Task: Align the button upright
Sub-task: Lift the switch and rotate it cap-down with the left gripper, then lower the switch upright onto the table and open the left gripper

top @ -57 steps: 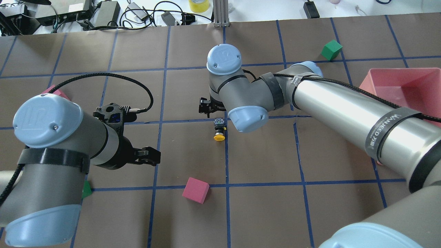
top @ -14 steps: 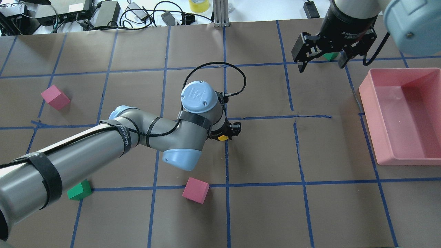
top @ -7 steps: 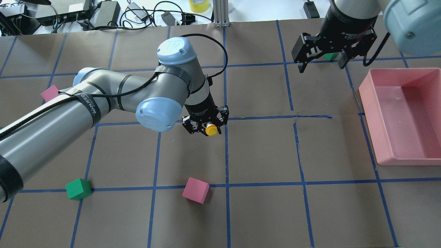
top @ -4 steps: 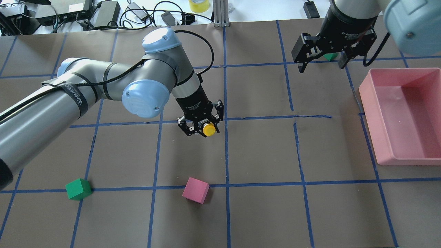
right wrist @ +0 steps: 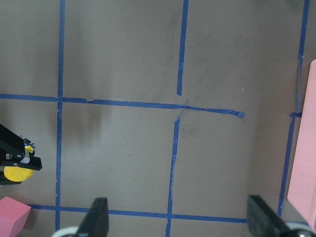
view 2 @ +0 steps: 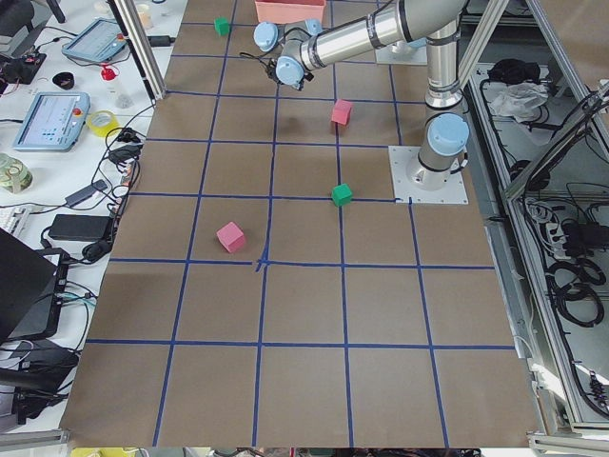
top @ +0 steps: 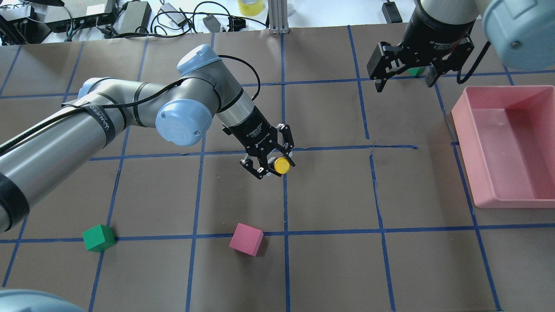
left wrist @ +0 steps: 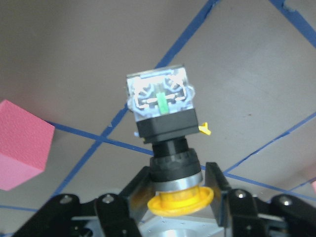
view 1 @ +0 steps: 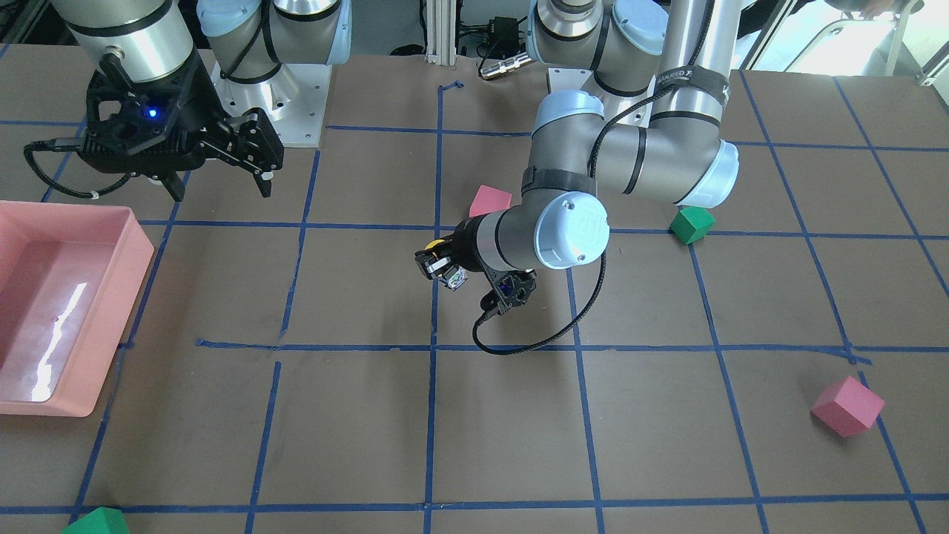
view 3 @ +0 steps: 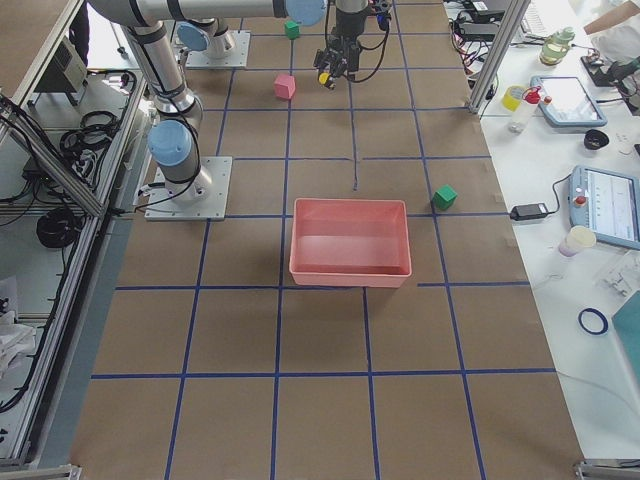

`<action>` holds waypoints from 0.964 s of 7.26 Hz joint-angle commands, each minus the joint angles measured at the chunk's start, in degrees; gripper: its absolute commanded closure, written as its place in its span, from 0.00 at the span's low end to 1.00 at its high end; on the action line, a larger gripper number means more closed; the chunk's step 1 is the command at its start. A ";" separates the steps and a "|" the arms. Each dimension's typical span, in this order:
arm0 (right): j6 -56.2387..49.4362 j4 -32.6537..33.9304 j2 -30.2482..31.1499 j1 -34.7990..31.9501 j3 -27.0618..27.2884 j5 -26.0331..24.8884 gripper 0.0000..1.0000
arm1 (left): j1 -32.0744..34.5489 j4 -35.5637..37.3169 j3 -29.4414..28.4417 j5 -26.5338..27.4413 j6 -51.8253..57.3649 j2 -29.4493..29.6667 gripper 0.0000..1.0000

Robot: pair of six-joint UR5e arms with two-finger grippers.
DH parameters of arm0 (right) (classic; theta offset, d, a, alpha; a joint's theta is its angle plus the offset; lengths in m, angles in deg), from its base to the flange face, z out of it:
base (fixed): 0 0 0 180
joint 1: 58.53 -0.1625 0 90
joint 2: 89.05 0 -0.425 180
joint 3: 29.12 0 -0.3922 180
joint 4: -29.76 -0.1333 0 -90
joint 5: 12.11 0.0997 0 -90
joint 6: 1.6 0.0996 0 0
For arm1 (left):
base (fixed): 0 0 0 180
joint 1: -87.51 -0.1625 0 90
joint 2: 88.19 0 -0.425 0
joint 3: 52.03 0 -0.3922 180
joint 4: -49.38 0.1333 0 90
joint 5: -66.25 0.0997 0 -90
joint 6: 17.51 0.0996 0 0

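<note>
Left claw (top: 271, 159) is clamped on the button (top: 282, 165), narrow grip at the yellow cap/collar. In the left wrist view the fingers (left wrist: 218, 183) flank the cap, and the black body and silvery terminal block of the button (left wrist: 163, 116) stick out past the tips toward the counter (top: 329, 260). The button is tilted, not upright. It sits over the blue tape line near the counter's middle. The terminal end does not touch the surface.

Right claw (top: 406, 82) is spread wide and holds nothing. It hangs over the far right part of the counter, well apart from the button. A green cube (top: 417, 70) peeks out behind it.

Room around the button:
- Bare brown squares lie on every side.
- The nearest item is a pink cube (top: 246, 239), toward the robot and apart from the claw.
- Another green cube (top: 99, 237) sits well off on the robot's left.
- The front-facing view shows a pink cube (view 1: 847, 406) far out on the right side, and one more green cube (view 1: 96, 521) at that view's bottom edge.
- The stretch between the button and the pink bin (top: 461, 125) holds only tape lines.

Edges:
- The bin sits well in from the counter's right edge, with its long wall facing the middle.
- Cables and boxes lie past the far edge.
</note>
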 commanded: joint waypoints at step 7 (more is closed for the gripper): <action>0.00 -0.01 0.00 0.00 0.28 0.00 0.00 | -8.43 0.23 6.26 -20.50 5.71 7.59 1.00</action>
